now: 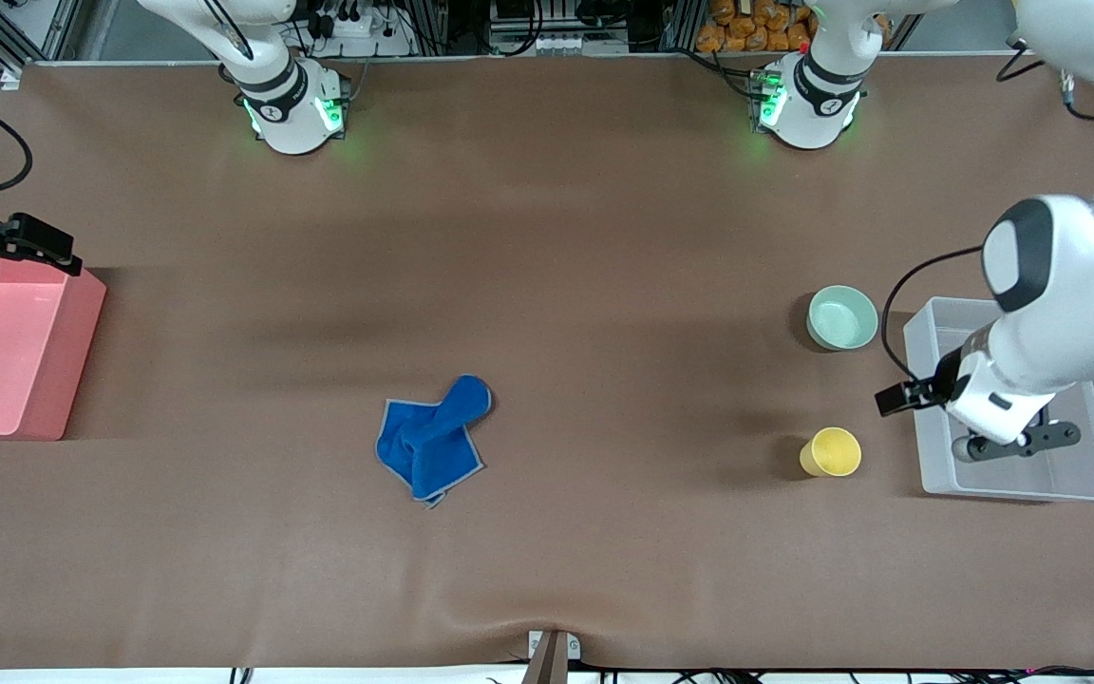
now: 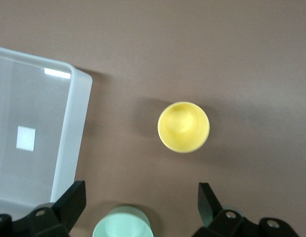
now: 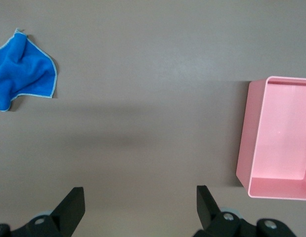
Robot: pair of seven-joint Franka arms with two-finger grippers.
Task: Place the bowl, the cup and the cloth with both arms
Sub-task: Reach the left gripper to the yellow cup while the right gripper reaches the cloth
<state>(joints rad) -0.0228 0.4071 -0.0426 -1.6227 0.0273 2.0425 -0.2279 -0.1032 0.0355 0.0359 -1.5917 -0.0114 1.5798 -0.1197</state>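
We see the brown worktop (image 1: 547, 285) filling most of the front view. The cloth (image 1: 435, 436) lies crumpled on it a little below and left of the frame's centre, well apart from everything else. Toward the right of the frame sit the bowl (image 1: 842, 317) and, lower down, the cup (image 1: 831, 452), both upright and apart from each other. Just beside them, at the right edge, stands a clear bin (image 1: 927, 418).

The left tool (image 1: 1017, 443) hangs beside the clear bin at the lower right of the front view, empty. In the left wrist view we see its two fingers (image 2: 71, 201) spread wide at the bottom of the frame, with the cup (image 2: 183, 127) near the centre, the bowl (image 2: 122, 223) partly cut off at the bottom edge, and the clear bin (image 2: 78, 123) at the left.

The right tool (image 1: 20, 249) waits at the left edge of the front view, beside a pink bin (image 1: 44, 380). Its fingers (image 3: 71, 206) also stand wide apart, holding nothing. The right wrist view shows the cloth (image 3: 21, 69) in the upper left corner and the pink bin (image 3: 251, 148) at the right.
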